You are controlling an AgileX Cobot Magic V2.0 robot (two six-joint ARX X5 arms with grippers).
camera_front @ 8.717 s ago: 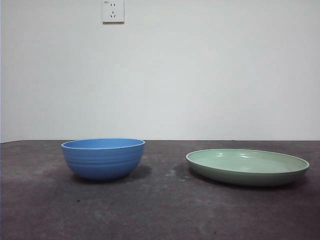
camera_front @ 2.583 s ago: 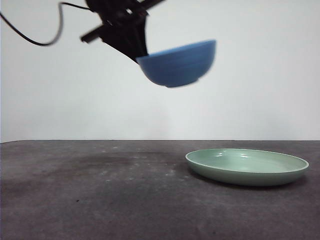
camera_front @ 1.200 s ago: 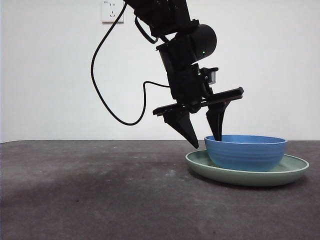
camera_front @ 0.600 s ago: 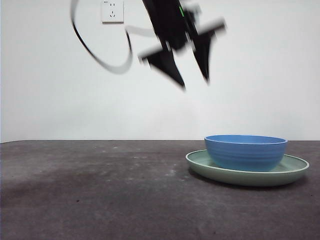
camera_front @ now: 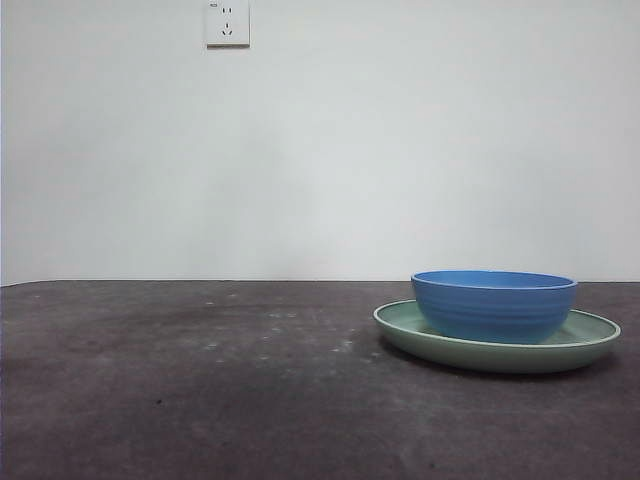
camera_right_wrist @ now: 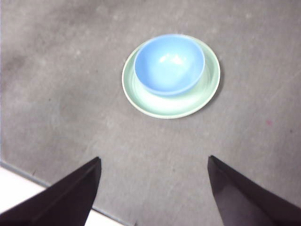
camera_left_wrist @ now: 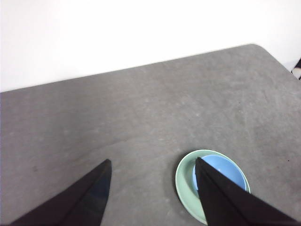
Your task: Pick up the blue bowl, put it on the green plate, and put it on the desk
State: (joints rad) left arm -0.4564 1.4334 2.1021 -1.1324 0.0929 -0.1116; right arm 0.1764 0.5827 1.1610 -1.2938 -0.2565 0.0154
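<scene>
I have the blue bowl [camera_front: 494, 305] sitting upright inside the green plate [camera_front: 400, 328], low in the right half of the front view, off-centre on the plate: more green shows on one side than the other. The plate rests flat on the bench [camera_front: 200, 380]. No arm shows in that view, only the wall and its socket [camera_front: 227, 22] at the top left.

My left hand [camera_left_wrist: 153, 165] hangs high above the bench, jaws spread wide and holding nothing; in its wrist picture the bowl and plate sit at the lower right, half hidden behind one jaw. My right hand [camera_right_wrist: 155, 162] is also up in the air, jaws wide and empty, and in its picture the stack lies in the upper middle, between the lines of its two jaws.

I judge the bowl-on-plate step done; what is left, as I read it, is lifting the bowl back off onto bare bench. The bowl is round, so no long axis matters. The right hand looks better lined up with it, and seemingly nearer, though both are well clear.
</scene>
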